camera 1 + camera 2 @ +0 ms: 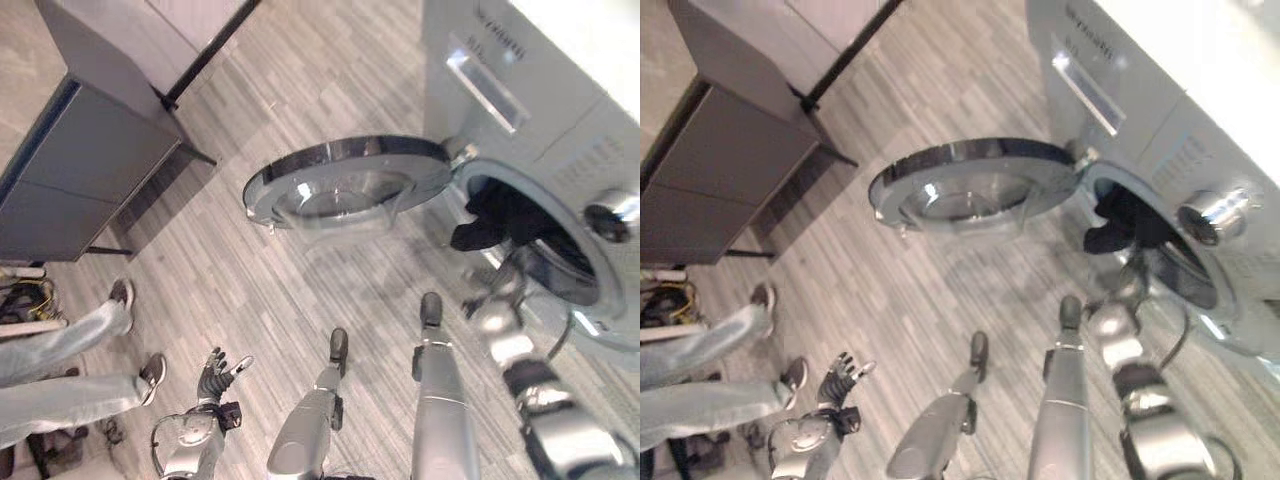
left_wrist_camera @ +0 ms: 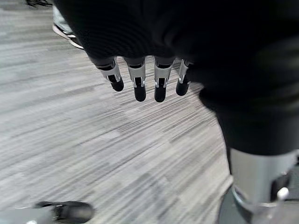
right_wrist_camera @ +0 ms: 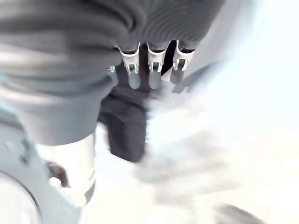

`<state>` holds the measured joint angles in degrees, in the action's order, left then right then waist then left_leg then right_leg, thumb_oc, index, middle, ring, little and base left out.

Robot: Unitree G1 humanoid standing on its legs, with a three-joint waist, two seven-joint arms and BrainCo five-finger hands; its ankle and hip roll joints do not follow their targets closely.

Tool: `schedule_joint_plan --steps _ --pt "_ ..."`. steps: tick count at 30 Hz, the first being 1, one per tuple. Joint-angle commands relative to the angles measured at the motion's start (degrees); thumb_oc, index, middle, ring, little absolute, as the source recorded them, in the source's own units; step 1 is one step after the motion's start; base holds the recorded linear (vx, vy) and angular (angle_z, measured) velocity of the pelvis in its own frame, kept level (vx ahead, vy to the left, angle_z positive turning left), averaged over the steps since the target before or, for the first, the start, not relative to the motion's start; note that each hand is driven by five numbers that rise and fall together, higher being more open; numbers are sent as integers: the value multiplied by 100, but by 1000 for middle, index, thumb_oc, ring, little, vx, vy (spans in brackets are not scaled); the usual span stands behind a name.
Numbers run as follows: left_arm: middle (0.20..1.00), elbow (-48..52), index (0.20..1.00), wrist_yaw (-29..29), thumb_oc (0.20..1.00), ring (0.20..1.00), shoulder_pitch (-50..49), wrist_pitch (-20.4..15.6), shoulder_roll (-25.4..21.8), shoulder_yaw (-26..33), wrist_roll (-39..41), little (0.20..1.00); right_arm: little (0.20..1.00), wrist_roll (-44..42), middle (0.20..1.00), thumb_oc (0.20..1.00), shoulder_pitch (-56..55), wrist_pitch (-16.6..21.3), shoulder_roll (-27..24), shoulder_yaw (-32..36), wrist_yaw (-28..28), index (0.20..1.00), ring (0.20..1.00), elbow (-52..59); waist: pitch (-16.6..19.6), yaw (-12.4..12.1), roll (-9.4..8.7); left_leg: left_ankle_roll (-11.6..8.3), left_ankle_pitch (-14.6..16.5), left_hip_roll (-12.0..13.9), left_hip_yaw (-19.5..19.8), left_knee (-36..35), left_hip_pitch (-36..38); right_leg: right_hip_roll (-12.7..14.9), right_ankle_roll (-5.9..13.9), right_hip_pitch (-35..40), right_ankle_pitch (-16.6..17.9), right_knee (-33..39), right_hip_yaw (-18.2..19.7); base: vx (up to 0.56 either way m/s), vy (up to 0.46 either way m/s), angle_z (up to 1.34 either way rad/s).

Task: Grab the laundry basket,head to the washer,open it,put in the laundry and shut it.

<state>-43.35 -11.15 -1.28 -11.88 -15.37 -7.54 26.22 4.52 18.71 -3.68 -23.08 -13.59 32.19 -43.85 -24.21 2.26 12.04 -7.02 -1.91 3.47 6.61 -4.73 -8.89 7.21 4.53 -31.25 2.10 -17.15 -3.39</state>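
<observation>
At the far left of the eye views a person's legs (image 1: 55,365) in light trousers and dark shoes stand on the grey plank floor (image 1: 230,270), below a dark cabinet (image 1: 85,170). Just right of the shoes hangs the left robot hand (image 1: 218,375), its fingers (image 2: 138,79) straight and spread, holding nothing; its wrist view looks past those fingers onto bare floor, with a shoe at the frame's edge.

Toward the middle, the washer's round glass door (image 1: 350,185) stands swung fully open, its chrome rim facing up and out over the floor.

At the right is the white washer (image 1: 1160,90), its drum opening (image 1: 545,245) uncovered. Dark laundry (image 1: 490,225) lies in the mouth of the drum, bunched at the side nearest the door hinge.

The right arm reaches up toward the opening's lower rim. The right robot hand (image 3: 154,65) shows in its own wrist view: its fingers (image 3: 153,74) extend fairly straight toward a dark cloth just past their tips, against the pale washer. Whether they touch the cloth cannot be told through the blur.
</observation>
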Motion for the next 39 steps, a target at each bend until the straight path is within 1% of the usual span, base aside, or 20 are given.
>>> schedule_joint_plan --steps 1,2,8,12,14,15,17,23,24,25,26,28,29,30,31,35,36,37,38,39 --pt "1000 -272 1000 -205 1000 1000 -391 11 -287 126 -226 1000 1000 541 1000 1000 -383 279 -99 -23 -271 1000 1000 485 288 21 -323 130 517 102 -348 464 28 201 372 400 39 558 508 70 187 -37" --pt "1000 -371 1000 -253 1000 1000 -473 17 -279 252 -361 1000 1000 650 1000 1000 -980 373 -40 71 -447 1000 1000 861 395 119 -531 192 769 73 -518 730 216 206 440 657 147 739 598 70 187 -53" --pt "1000 -474 1000 -280 1000 1000 -653 53 -77 476 -653 1000 1000 566 1000 1000 -2351 616 -95 1135 -495 1000 1000 2362 880 285 -861 510 1501 -149 -971 1199 937 301 775 1287 519 1212 962 71 254 -59" --pt "1000 -397 1000 -252 1000 1000 -625 117 33 439 -793 1000 1000 884 1000 1000 -2614 770 -306 2082 70 1000 1000 3758 1181 401 -860 750 1681 -326 -830 1153 1335 391 795 1447 352 760 1092 79 221 -40" --pt "1000 -395 1000 -254 1000 1000 -624 119 31 436 -793 1000 1000 886 1000 1000 -2622 763 -301 2088 65 1000 1000 3771 1185 397 -874 750 1660 -340 -833 1146 1326 403 795 1437 367 766 1101 40 79 3" --pt "1000 -296 1000 -226 1000 1000 -619 195 12 365 -912 1000 1000 1317 1000 1000 -2581 717 -462 2623 605 1000 1000 4424 1183 458 -830 864 1791 -368 -647 1222 1475 312 739 1432 223 118 1110 84 85 22" --pt "1000 -132 1000 -253 1000 1000 -684 174 -16 319 -1051 1000 1000 1632 1000 1000 -2325 581 -610 3041 1084 1000 1000 4694 1265 447 -832 944 1933 -450 -578 1210 1691 380 736 1417 339 5 1105 128 53 30" --pt "1000 196 1000 -146 1000 1000 -613 181 -106 161 -1057 1000 1000 1692 1000 1000 -1113 163 -1795 3684 1673 1000 1000 4480 1378 254 -860 788 2031 -357 -315 1157 1903 669 808 1338 623 1639 1066 177 -149 13" --pt "1000 195 1000 -120 1000 1000 -608 186 -139 137 -1054 1000 1000 1601 1000 1000 -886 135 -2049 3626 1640 1000 1000 4342 1407 210 -916 724 2042 -293 -297 1104 1999 709 825 1370 648 1767 939 250 -365 28" --pt "1000 112 1000 -114 1000 1000 -605 220 -160 151 -948 1000 1000 1565 1000 1000 -634 69 -2565 3530 1421 1000 1000 4214 1558 136 -1118 577 2014 -136 -237 961 2195 696 841 1546 660 1698 831 220 -382 30" --pt "1000 110 1000 -115 1000 1000 -600 218 -146 160 -944 1000 1000 1554 1000 1000 -591 73 -2592 3500 1423 1000 1000 4180 1541 160 -1136 555 1957 -152 -227 929 2195 714 824 1527 687 1682 837 221 -382 41" --pt "1000 -59 1000 -161 1000 1000 -600 276 -91 255 -879 1000 1000 1641 1000 1000 -388 23 -2877 3413 1285 1000 1000 4238 1673 149 -1195 416 1733 129 -163 889 2293 487 795 1554 685 1474 875 203 -354 42" --pt "1000 -215 1000 -213 1000 1000 -592 301 -47 318 -811 1000 1000 1699 1000 1000 -285 22 -3023 3384 1185 1000 1000 4314 1751 139 -1163 310 1380 385 -78 1033 2280 228 724 1620 559 1317 851 289 -600 37" --pt "1000 -319 1000 -234 1000 1000 -542 337 14 355 -764 1000 1000 1639 1000 1000 -87 94 -3208 3379 1104 1000 1000 4497 1792 97 -1219 214 588 551 93 1711 1884 -13 513 1857 403 1281 815 206 -451 39" --pt "1000 -320 1000 -234 1000 1000 -541 337 15 356 -764 1000 1000 1639 1000 1000 -85 94 -3209 3376 1104 1000 1000 4496 1798 108 -1214 214 593 554 104 1719 1872 -12 513 1855 401 1282 803 140 -411 32" --pt "1000 -189 1000 -164 1000 1000 -691 378 87 475 -437 1000 1000 1233 1000 1000 709 147 -4346 2614 427 1000 1000 3990 1780 -75 -1600 336 -381 750 -6 3405 1155 -274 37 2533 178 1593 671 165 -418 -3" --pt "1000 -124 1000 -171 1000 1000 -747 406 19 498 -377 1000 1000 834 1000 1000 957 126 -4791 2156 -63 1000 1000 3631 1785 -87 -1782 347 -650 1012 -275 3715 962 -381 -112 2697 50 1607 642 137 -385 13" --pt "1000 -121 1000 -171 1000 1000 -755 408 37 512 -373 1000 1000 811 1000 1000 1074 146 -4815 2044 -61 1000 1000 3567 1783 -78 -1763 339 -655 1023 -285 3706 976 -393 -120 2699 49 1606 651 144 -322 20" --pt "1000 -8 1000 -81 1000 1000 -781 433 -57 569 -302 1000 1000 146 1000 1000 1294 144 -5312 1643 -720 1000 1000 3350 1760 -91 -1914 351 -624 1087 -463 3516 780 -445 -176 2797 -35 1609 663 76 -116 22" --pt "1000 -3 1000 -80 1000 1000 -787 437 -40 580 -301 1000 1000 121 1000 1000 1390 156 -5333 1551 -726 1000 1000 3311 1762 -78 -1905 360 -617 1080 -475 3508 791 -436 -171 2799 -46 1606 667 108 -132 25"
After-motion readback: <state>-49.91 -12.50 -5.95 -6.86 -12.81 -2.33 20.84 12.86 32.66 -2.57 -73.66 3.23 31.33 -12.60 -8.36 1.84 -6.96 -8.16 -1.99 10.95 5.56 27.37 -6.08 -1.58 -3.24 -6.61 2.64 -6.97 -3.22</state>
